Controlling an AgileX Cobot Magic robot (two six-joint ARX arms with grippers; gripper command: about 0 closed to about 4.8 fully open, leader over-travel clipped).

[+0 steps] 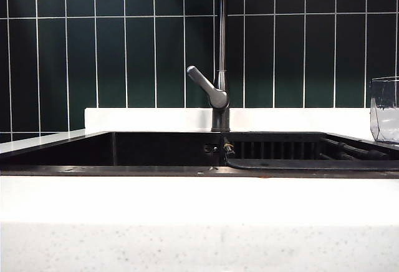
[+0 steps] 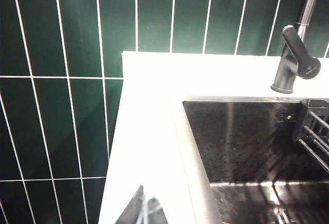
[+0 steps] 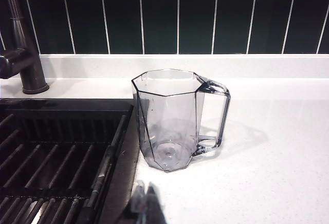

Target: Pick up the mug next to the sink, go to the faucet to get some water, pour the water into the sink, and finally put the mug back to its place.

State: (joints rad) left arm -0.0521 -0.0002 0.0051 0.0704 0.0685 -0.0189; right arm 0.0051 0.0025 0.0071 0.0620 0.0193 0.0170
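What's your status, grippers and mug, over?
Left gripper shut, over counter left of the sink. Right gripper shut, empty, short of the mug. Mug upright on counter beside sink. Nothing in the way.

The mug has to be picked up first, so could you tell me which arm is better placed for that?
Right. The shut right pincer faces the upright mug on the countertop beside the sink. The shut left pincer is over the counter at the sink's far side.

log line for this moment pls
mug: upright on counter beside sink | left claw: shut, empty | right claw: shut, empty
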